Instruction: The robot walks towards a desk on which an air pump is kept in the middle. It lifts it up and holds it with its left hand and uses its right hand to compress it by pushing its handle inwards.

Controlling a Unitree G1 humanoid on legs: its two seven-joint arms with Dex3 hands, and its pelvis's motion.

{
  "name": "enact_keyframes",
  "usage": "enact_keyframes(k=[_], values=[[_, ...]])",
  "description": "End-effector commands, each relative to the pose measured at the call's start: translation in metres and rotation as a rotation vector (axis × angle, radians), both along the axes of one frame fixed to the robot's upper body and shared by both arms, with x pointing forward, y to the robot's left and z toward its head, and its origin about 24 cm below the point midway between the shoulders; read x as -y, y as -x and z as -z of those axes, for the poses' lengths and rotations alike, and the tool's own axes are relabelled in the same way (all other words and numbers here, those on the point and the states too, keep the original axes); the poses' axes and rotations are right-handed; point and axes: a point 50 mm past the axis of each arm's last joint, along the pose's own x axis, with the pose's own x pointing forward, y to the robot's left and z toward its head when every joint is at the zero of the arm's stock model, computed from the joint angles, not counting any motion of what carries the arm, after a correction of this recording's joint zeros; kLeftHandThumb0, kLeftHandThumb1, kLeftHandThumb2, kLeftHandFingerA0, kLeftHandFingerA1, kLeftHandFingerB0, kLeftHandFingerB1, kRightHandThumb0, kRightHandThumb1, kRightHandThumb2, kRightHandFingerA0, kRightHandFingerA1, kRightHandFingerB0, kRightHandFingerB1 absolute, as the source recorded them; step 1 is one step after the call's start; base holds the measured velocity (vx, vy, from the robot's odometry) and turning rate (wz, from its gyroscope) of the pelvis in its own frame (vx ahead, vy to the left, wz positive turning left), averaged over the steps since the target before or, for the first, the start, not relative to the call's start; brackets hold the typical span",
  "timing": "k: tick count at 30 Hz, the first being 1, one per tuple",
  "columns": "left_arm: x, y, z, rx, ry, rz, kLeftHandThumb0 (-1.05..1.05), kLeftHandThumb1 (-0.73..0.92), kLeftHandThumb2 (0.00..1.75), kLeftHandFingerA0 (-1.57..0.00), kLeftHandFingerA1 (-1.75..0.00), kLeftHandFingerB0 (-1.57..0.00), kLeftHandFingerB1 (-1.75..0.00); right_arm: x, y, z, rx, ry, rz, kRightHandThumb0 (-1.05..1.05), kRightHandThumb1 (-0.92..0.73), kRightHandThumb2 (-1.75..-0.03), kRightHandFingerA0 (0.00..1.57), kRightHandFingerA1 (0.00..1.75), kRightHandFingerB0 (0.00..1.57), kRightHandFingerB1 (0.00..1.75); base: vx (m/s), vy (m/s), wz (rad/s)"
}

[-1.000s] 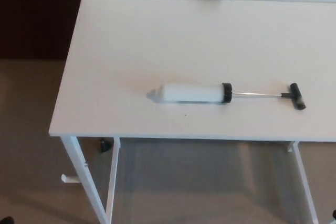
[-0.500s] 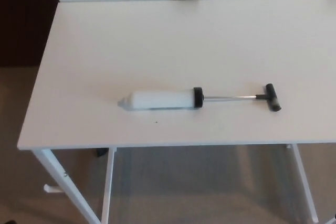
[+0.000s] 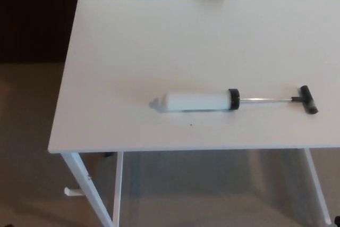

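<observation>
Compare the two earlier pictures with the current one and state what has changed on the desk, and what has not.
Nothing on the desk has moved; only the camera has swung, first one way and then back, so the whole picture shifts sideways. The air pump lies flat in the same spot on the desk, nozzle to the left, rod drawn out, black handle to the right. Nothing was taken hold of or let go, and no hand is in view.

The desk (image 3: pixel 133 51) top looks like smooth matt white laminate, sitting on white painted metal legs (image 3: pixel 87 190). The air pump (image 3: pixel 196 101) has a white, slightly frosted plastic barrel, a matt black plastic collar (image 3: pixel 234 99) and handle (image 3: pixel 308 100), plus a thin shiny metal rod (image 3: pixel 265 99). Floor (image 3: pixel 26 147) looks like beige carpet, kinda soft.
</observation>
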Motion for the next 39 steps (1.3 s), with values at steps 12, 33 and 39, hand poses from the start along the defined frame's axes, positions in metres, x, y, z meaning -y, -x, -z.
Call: enact_keyframes(k=[12, 33, 39], values=[[-0.002, -0.002, -0.003, 0.013, -0.029, 0.011, -0.21, 0.73, 0.61, -0.42, -0.45, -0.36, -0.35, 0.005, -0.004, -0.004, 0.014, 0.014, -0.004, -0.30, -0.64, -0.59, 0.83, 0.61, 0.64, 0.49, 0.00, -0.063, 0.03], [-0.105, 0.011, -0.128, 0.371, -0.302, -0.508, -0.13, 0.61, 0.58, -0.35, -0.33, -0.19, -0.28, 0.008, 0.016, -0.067, 0.188, 0.059, -0.025, -0.28, -0.64, -0.58, 0.84, 0.54, 0.61, 0.46, 0.00, 0.000, 0.00], [-0.077, -0.044, -0.291, 0.829, -0.643, -0.214, -0.23, 0.54, 0.59, -0.24, -0.34, -0.22, -0.30, 0.012, 0.037, -0.070, 0.150, 0.083, 0.057, -0.24, -0.69, -0.60, 0.82, 0.53, 0.59, 0.46, 0.00, 0.000, 0.00]])
